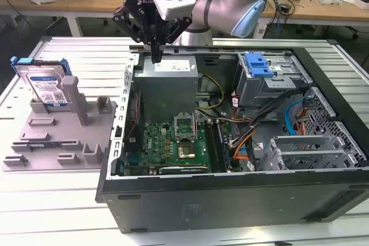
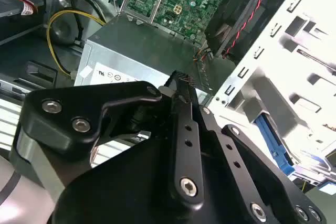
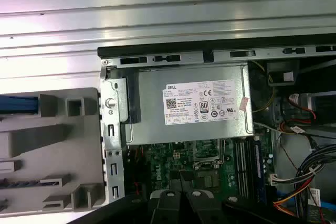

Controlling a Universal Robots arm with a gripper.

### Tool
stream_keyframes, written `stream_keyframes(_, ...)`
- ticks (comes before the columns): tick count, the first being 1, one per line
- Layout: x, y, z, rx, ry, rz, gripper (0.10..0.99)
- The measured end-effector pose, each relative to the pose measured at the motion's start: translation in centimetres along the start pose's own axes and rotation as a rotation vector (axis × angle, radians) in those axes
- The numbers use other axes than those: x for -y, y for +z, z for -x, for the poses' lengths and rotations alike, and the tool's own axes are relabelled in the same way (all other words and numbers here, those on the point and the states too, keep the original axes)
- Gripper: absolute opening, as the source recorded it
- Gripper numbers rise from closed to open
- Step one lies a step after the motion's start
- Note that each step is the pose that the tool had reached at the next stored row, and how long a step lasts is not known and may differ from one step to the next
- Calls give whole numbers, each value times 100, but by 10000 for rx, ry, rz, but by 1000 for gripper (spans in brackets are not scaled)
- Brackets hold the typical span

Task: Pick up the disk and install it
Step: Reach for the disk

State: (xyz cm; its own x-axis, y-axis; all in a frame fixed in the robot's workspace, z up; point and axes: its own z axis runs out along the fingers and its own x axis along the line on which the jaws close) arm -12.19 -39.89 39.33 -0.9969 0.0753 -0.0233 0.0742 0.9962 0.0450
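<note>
- Gripper [image 1: 155,55] hangs point-down over the rear corner of the open computer case [image 1: 230,203]. Its jaws look pressed together with nothing between them.
- Its tip sits just above the grey power supply [image 1: 167,82], near that unit's edge on the exterior view's left. I cannot tell whether it touches the metal.
- I see the disk [image 1: 49,87] well away from the gripper, outside the case on the exterior view's left. It stands upright on edge in the far end of the grey fixture tray [image 1: 34,154], label facing the camera, with its blue rail around the top.
- The tray's nearer slots hold a thin module that looks like a memory stick.
- Inside the case, the power supply fills the back left corner. The green motherboard [image 1: 173,142] lies flat on the floor in front of it, and bundled cables [image 1: 248,136] run beside it.
- On the exterior view's right, the metal drive cage [image 1: 271,82] carries a blue latch [image 1: 258,64] on top.
- Case and tray both rest on the white slatted table [image 1: 57,211].
</note>
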Motion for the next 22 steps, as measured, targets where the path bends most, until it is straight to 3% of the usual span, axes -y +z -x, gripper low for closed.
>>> stream_keyframes(10,0,0,0,0,0,1,106)
stream_keyframes(13,-14,1,-58,1,5,-1,106)
stream_keyframes(15,-51,5,-199,1,14,-1,106)
stream_keyframes(17,-75,11,-441,0,14,-1,106)
stream_keyframes(19,-73,14,-527,1,16,0,106)
stream_keyframes(20,-69,17,-636,1,16,-1,106)
stream_keyframes(22,-59,19,-777,0,13,-2,106)
